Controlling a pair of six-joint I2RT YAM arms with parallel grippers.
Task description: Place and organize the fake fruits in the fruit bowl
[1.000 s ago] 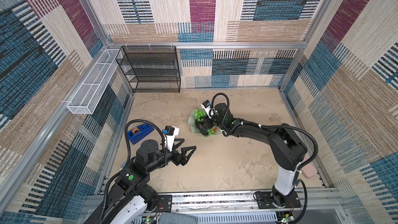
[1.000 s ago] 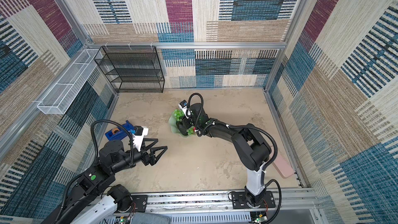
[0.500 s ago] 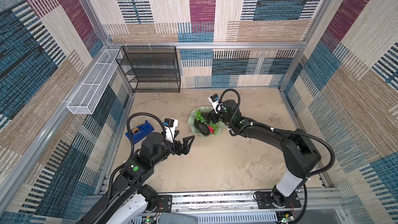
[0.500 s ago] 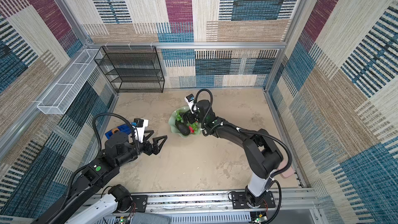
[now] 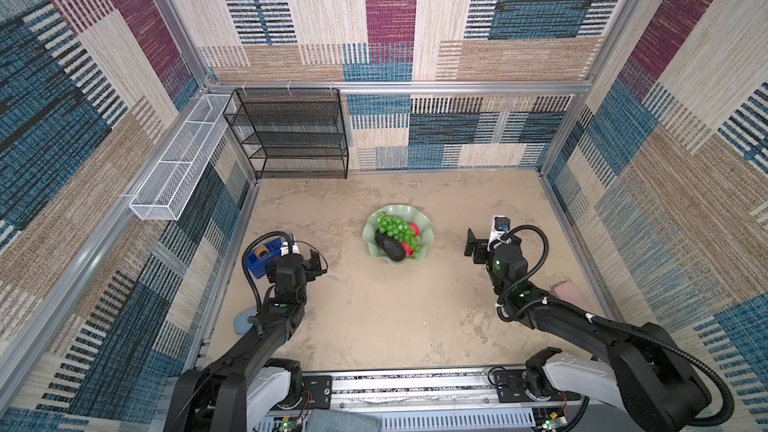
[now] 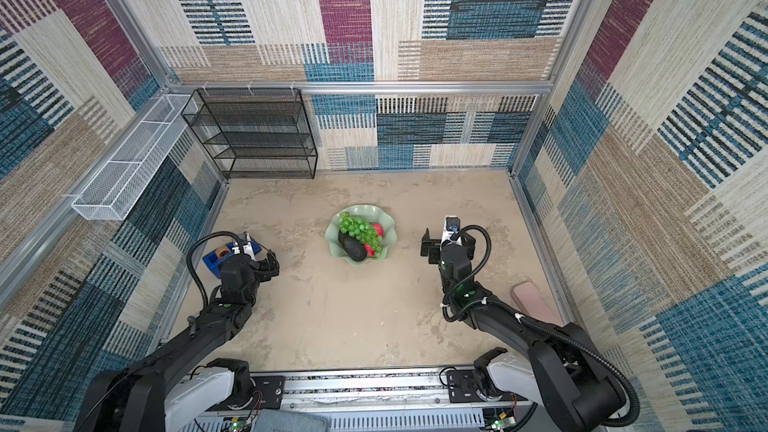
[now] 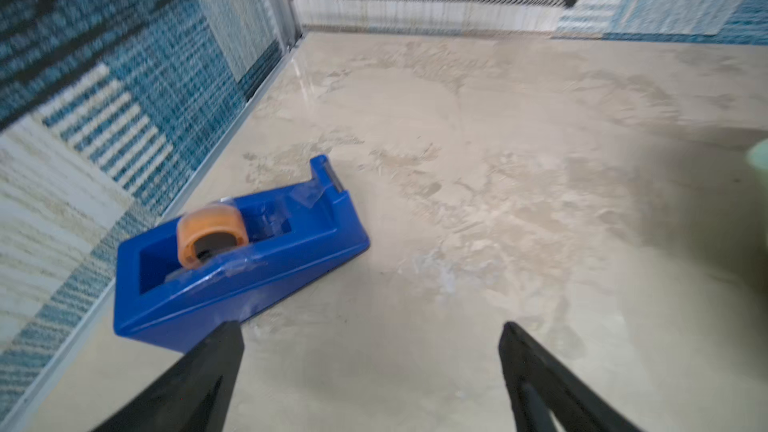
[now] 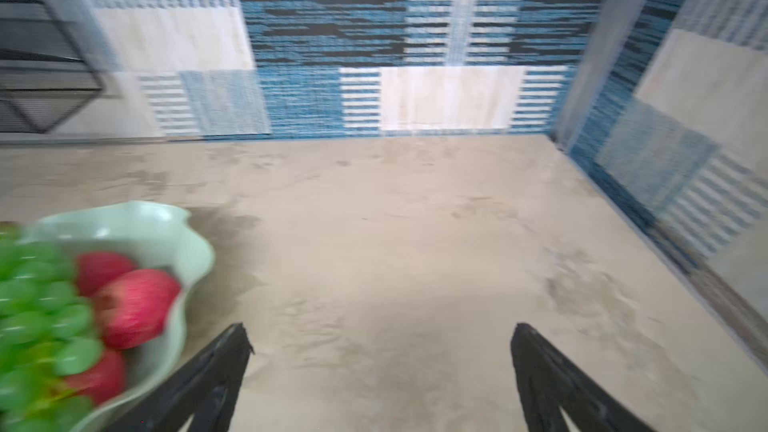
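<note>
Here both arms stand clear of the fruit bowl (image 5: 419, 217), and the step in hand reads as the close of placing: the left gripper (image 7: 370, 326) and the right gripper (image 8: 381, 329) each show their fingers spread wide with nothing between them, only bare tabletop. The bowl lies between the two claws, well apart from each; it sits off the left-hand finger of the right gripper and away to the right of the left gripper. Inside it the green grapes (image 5: 395, 228) lie on top and reach toward the far rim, one dark avocado (image 5: 390, 248) lies along the side nearer the left gripper, and the red apples (image 8: 135, 307) crowd the wall nearer the right gripper. A second avocado cannot be made out; it may lie under the grapes. No fruit shows on the table outside the bowl, so the task appears almost or wholly done. The next move, if any, calls for a check that nothing overhangs the scalloped rim, and a light nudge from the right gripper if it does. The blue tape dispenser (image 7: 232, 251) sits just beside the left gripper's left finger and should be left alone.
</note>
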